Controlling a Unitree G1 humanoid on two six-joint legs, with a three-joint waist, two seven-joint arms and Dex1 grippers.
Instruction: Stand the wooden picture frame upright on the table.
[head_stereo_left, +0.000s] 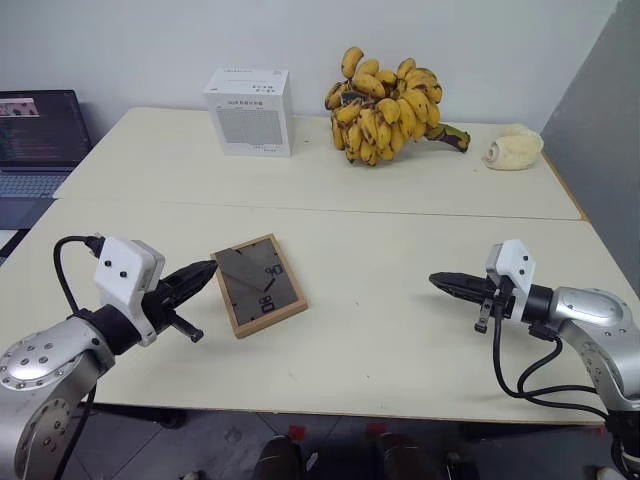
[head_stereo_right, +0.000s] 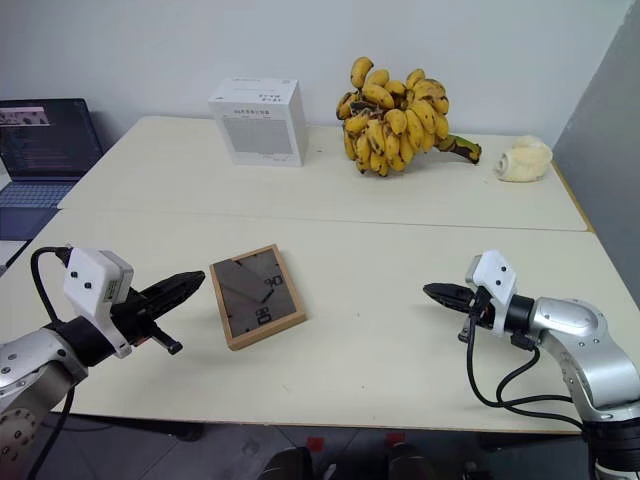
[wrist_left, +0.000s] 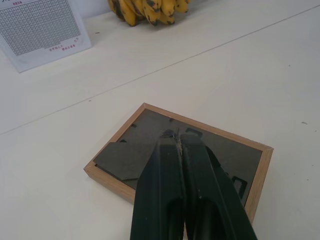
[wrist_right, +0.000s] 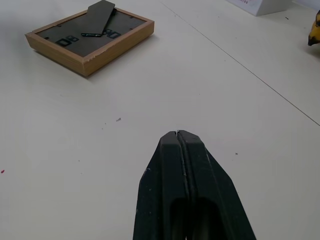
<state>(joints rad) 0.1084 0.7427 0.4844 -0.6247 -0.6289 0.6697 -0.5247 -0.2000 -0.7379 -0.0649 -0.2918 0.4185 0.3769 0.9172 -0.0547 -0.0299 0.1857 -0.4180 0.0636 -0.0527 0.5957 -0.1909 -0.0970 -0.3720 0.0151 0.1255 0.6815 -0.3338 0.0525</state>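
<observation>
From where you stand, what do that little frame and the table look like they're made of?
The frame has a light wood rim, matte, with grain and a pale raw edge showing. Its back, facing up, is a dark grey board with a slight sheen, maybe fibreboard or plastic. The table looks like a smooth cream laminate, though that is a guess.

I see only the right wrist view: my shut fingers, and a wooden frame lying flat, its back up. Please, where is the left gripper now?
Observer: The left gripper, shut, hovers at the wooden picture frame, at its left edge.
Operator: Is the other table half free?
Observer: No. Past the seam of the table stand a white box and a banana bunch.
Operator: And my right gripper, is it near the frame?
Observer: No. The right gripper is well apart from it, on its right, pointing toward it.
</observation>
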